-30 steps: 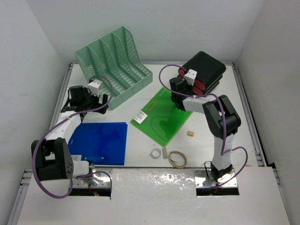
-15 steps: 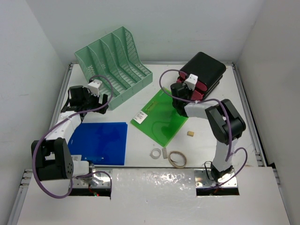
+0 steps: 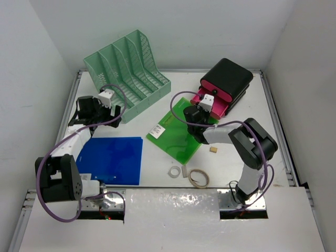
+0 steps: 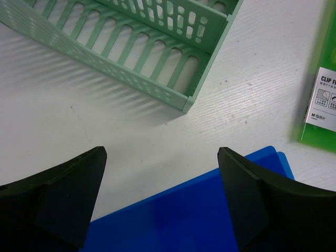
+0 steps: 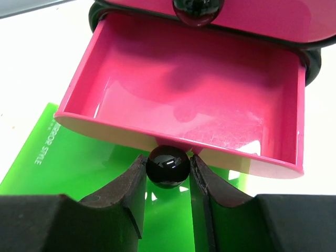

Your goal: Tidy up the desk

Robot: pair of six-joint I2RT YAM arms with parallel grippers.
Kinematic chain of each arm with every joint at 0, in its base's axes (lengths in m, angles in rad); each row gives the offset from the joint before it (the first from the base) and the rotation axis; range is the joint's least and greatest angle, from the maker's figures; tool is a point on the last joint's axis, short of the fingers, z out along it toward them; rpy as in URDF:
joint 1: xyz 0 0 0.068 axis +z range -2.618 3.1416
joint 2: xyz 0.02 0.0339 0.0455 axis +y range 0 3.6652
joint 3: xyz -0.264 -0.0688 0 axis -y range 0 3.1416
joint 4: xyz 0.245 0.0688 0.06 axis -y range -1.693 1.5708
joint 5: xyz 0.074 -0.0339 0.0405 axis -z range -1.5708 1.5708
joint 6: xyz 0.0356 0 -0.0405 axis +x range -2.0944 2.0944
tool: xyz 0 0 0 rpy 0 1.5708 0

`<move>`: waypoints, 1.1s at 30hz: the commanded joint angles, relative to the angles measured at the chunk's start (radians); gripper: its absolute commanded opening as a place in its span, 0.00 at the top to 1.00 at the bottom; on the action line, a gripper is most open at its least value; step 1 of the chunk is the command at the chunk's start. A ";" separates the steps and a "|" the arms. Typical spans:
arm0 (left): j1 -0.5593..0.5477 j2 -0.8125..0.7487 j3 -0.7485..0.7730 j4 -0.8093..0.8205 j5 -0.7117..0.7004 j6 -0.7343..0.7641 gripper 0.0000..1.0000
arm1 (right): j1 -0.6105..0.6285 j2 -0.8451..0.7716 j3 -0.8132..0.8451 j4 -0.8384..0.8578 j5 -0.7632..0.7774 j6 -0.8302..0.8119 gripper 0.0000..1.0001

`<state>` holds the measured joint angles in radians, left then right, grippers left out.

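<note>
A white tabletop (image 3: 273, 115) with metal rails fills the centre of the overhead view, walled in white. At centre right, the right tool (image 5: 167, 160) is clenched on the black knob (image 5: 168, 168) of a pink drawer (image 5: 184, 105). The drawer stands open from a black box (image 3: 231, 76), over a green folder (image 3: 176, 139). At left, the left tool (image 4: 161, 157) hangs released above a blue folder (image 3: 113, 160), near a mint rack (image 3: 128, 71).

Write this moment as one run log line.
right claw: shut on knob | drawer: open | left claw: open, holds nothing
</note>
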<state>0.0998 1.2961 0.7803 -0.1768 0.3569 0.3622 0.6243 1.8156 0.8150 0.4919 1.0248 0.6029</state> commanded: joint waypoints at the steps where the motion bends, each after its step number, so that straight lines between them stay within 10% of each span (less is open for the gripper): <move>1: 0.000 -0.027 0.042 0.016 0.016 0.001 0.14 | 0.015 -0.042 -0.016 0.010 -0.072 0.023 0.72; 3: -0.002 -0.026 0.042 0.016 0.014 0.000 0.14 | 0.017 -0.055 -0.004 0.016 -0.135 -0.056 0.54; 11: -0.002 -0.029 0.042 0.014 0.008 0.003 0.14 | 0.097 -0.225 0.015 -0.194 -0.391 -0.271 0.34; 18: -0.002 -0.029 0.040 0.017 0.004 0.003 0.14 | 0.133 -0.418 -0.045 -0.493 -0.832 -0.350 0.49; 26: -0.002 -0.032 0.039 0.013 -0.001 0.001 0.14 | 0.256 -0.487 -0.178 -0.622 -0.882 -0.227 0.70; 33: -0.002 -0.035 0.036 0.014 0.001 0.000 0.14 | 0.363 -0.469 -0.182 -0.713 -0.904 -0.148 0.60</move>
<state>0.0998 1.2957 0.7803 -0.1772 0.3538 0.3622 0.9539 1.3521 0.6151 -0.1883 0.1505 0.3931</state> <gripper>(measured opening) 0.858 0.395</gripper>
